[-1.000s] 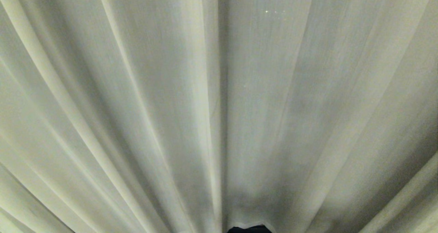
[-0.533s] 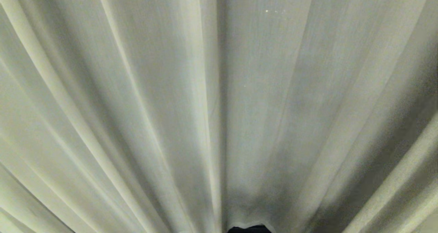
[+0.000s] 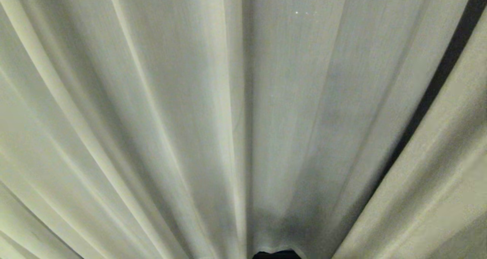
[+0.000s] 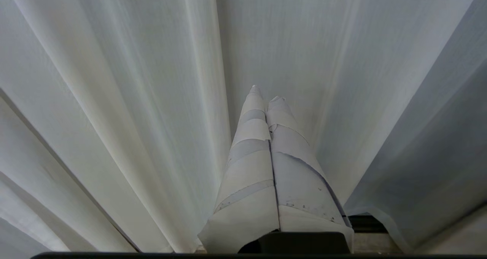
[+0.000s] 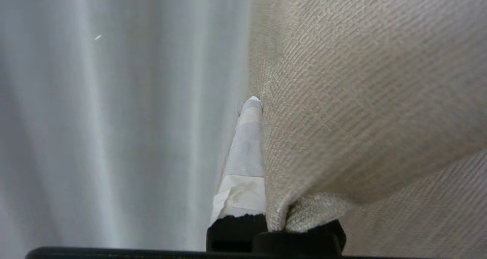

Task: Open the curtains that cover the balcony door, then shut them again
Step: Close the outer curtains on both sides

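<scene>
Cream curtains (image 3: 159, 110) fill the head view in long pleats, with a seam down the middle. A heavier woven curtain fold (image 3: 437, 175) crosses the lower right, with a dark gap beside it. The balcony door is hidden behind the fabric. In the right wrist view my right gripper (image 5: 259, 100) is shut on the woven curtain (image 5: 361, 99). The cloth is pinched beside one taped finger (image 5: 246, 152) and covers the other. My left gripper (image 4: 265, 93) is shut and empty, pointing at the sheer curtain (image 4: 133, 99) without touching it. Neither gripper shows in the head view.
A small dark patch (image 3: 274, 255) shows under the hem at the bottom middle of the head view. In the left wrist view a dark threshold strip (image 4: 365, 223) and pale floor (image 4: 376, 245) show below the curtain's lifted edge.
The heavy fold at the lower right of the head view has swept up and leftward and now covers much more of that side. A dark gap has opened along it. The other pleats are unchanged.
</scene>
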Controlling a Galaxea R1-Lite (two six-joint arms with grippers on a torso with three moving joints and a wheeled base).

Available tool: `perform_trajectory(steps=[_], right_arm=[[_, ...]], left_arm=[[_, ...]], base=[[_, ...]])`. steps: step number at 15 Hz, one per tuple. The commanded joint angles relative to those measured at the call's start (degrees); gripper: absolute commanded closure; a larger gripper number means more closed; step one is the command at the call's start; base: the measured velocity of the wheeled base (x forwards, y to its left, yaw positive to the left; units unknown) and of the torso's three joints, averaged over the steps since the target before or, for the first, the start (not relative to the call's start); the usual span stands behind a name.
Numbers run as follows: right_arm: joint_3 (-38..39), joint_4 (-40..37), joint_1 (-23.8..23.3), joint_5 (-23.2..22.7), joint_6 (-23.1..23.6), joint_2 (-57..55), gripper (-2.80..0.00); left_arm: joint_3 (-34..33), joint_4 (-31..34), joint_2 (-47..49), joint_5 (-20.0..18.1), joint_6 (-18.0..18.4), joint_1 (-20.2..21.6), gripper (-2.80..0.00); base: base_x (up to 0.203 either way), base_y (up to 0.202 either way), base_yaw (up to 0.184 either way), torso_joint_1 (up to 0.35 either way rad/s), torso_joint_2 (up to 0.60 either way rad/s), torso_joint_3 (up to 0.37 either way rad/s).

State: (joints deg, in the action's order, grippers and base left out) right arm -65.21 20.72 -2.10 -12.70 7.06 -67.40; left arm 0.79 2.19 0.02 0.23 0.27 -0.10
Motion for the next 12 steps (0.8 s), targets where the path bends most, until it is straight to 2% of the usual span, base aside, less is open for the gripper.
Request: perform_trajectory(steps=[1,8,12], right_arm=[[-1.0,0.2,3.4,-0.1,2.4,-2.6,0.00],[-5.7,0.7,11.6,0.5,7.8,-8.8,0.00],[-6.8,1.0,16.9,3.8,8.7,-11.0,0.00]], left_arm=[[0.0,0.0,0.0,0.0,0.0,0.0,0.00],[0.0,0.0,0.0,0.0,0.0,0.0,0.00],[0.0,0.0,0.0,0.0,0.0,0.0,0.00]], base=[[0.000,0.000,0.000,0.000,0.00,0.000],[0.000,0.000,0.000,0.000,0.00,0.000],[0.000,0.000,0.000,0.000,0.00,0.000]])
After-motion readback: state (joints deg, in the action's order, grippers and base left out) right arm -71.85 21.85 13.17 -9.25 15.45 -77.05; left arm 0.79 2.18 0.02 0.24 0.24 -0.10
